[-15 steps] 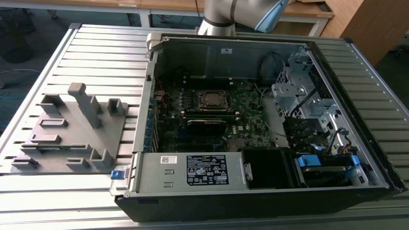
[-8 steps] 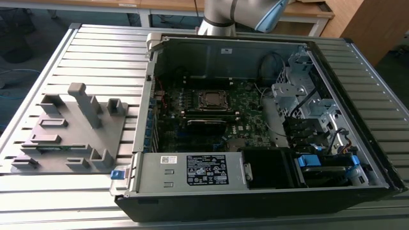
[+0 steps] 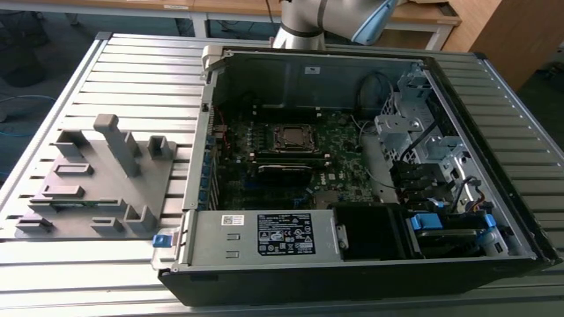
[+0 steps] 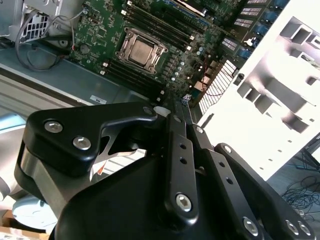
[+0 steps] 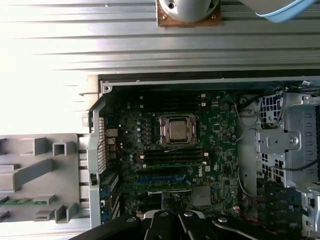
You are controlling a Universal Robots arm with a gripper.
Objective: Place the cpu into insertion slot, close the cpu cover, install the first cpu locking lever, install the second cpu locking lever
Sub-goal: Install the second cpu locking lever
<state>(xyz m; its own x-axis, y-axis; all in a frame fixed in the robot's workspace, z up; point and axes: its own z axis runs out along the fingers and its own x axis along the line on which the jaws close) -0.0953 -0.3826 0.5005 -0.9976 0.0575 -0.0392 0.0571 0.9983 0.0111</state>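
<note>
The cpu [image 5: 176, 129] lies flat in the insertion slot [image 5: 161, 131] on the green board, its grey-brown face up [image 4: 142, 50]. The silvery cpu cover [image 4: 126, 42] lies as a frame around it, down on the socket as far as I can tell. In the exterior view the socket [image 3: 295, 137] sits in the middle of the open case. My gripper [image 4: 178, 106] hangs well above the case, far from the socket. Its two black fingers [image 4: 175, 145] meet at the tips with nothing between them. A thin wire lever [image 5: 176, 148] runs along one side of the socket.
The open computer case [image 3: 198, 198] lies on a slatted metal table [image 3: 141, 72]. A grey holder fixture [image 3: 97, 178] stands at the exterior view's left. Black memory strips [image 5: 172, 157], a drive cage [image 3: 423, 132] and loose cables [image 5: 245, 120] crowd the case. The arm's base [image 3: 304, 26] rises behind the case.
</note>
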